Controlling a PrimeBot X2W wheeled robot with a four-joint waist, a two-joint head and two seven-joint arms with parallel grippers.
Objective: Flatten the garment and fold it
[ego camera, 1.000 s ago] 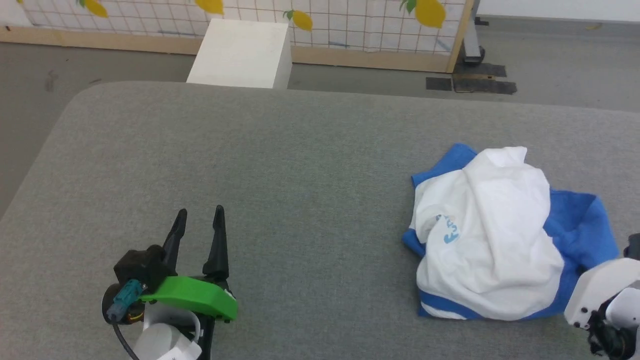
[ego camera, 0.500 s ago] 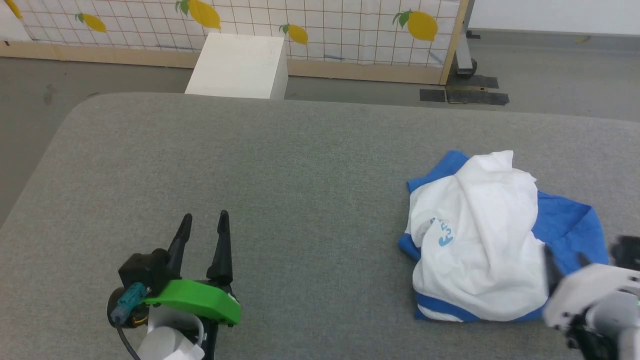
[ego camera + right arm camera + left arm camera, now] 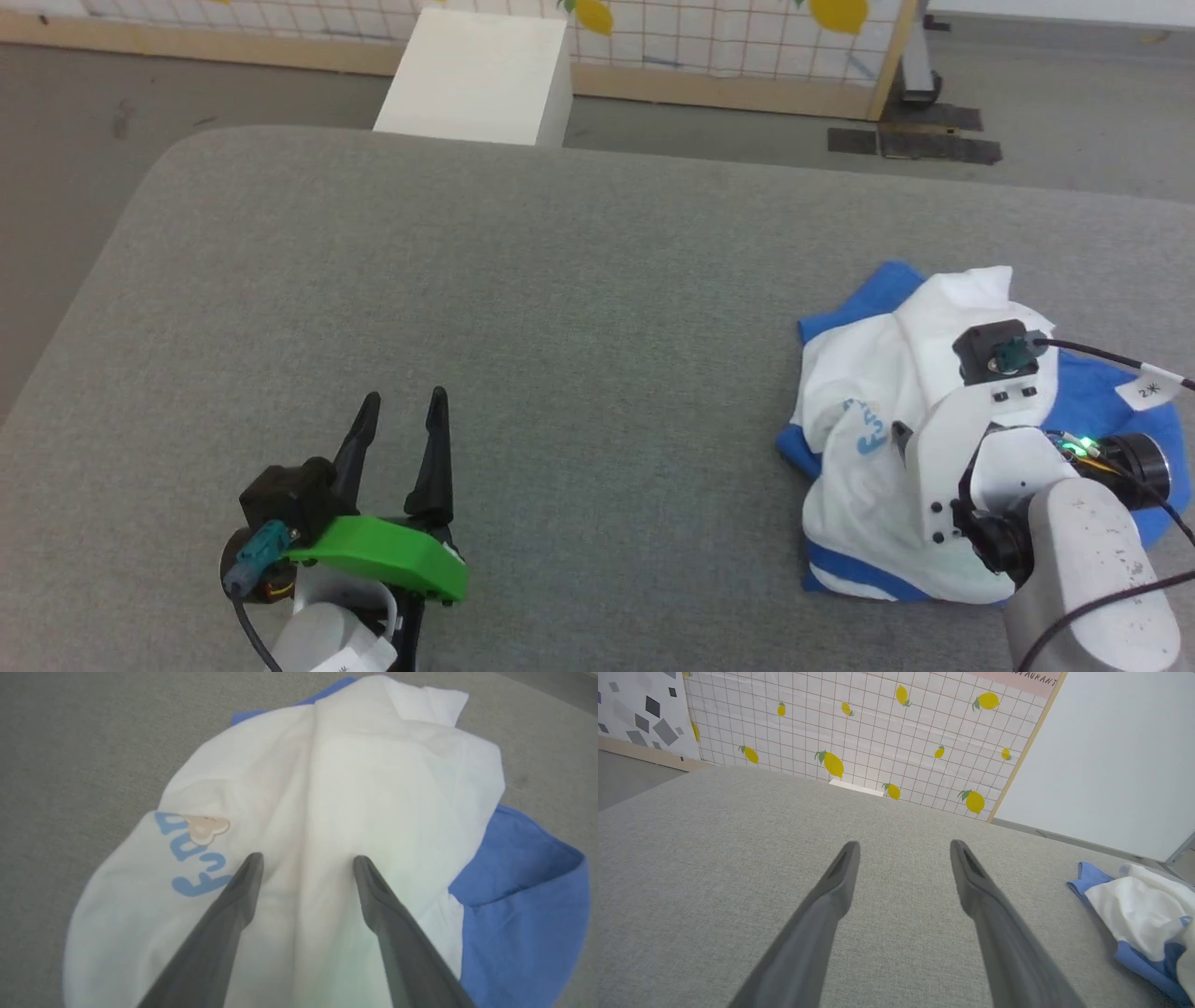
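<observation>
At the near left, the left tool hangs over the grey fabric-covered counter with its two long dark fingers spread apart and nothing between them; a green plastic cover sits on its wrist. In the left wrist view, bare grey fabric lies under and ahead of these fingers. At the near right, the pale right forearm reaches over the garment, a crumpled white T-shirt with royal-blue sleeves and trim. The right tool points down at the shirt's white body, fingers apart and clamped on nothing; a raised fold of white cloth runs between them. Whether the fingertips touch the cloth cannot be told. The light-blue chest lettering lies just left of the left finger in that view, and a blue sleeve spreads out to the right. A black cable with a white tag crosses above the blue cloth. The garment lies bunched at the right side of the counter, well apart from the left tool. A wide open stretch of counter lies between the two, and more open counter runs to the rounded far-left corner and along the far edge. Beyond that edge, on the grey floor, a white rectangular box stands close to the counter. Behind it runs a wood-framed grid panel printed with yellow lemons, with dark patches on the floor by its right post.
</observation>
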